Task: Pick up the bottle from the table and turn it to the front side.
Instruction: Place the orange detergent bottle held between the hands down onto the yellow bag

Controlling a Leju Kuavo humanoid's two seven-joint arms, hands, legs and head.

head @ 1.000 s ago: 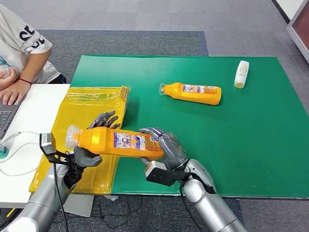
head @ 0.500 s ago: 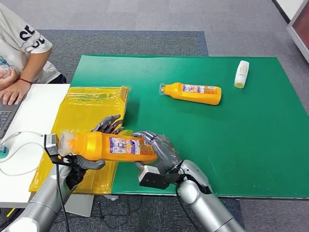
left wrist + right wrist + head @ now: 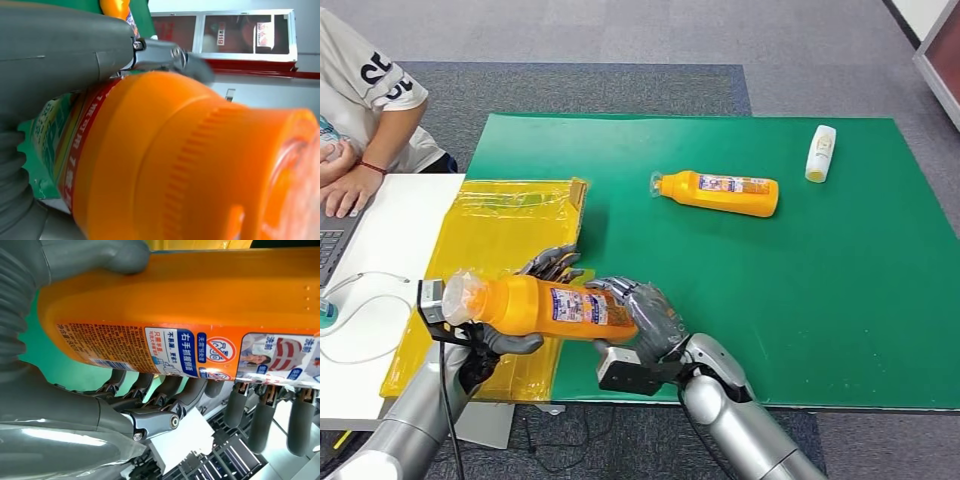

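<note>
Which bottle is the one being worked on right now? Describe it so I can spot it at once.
Start at the green mat and go to its near left corner, beside the yellow bag. There an orange bottle is held off the table, the left hand near its cap end and the right hand at its base. The other orange bottle lies untouched farther back.

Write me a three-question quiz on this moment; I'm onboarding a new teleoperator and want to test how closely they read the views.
1. True or false: the held bottle rests flat on the green mat.
2. Which grips the bottle's base end? A. left hand B. right hand C. a person's hand
3. Fill in: the small white bottle lies near the mat's far ____ corner, seen from the head view.

Key: 1. False, both hands hold it above the yellow bag and mat edge. 2. B. 3. Right.
</note>
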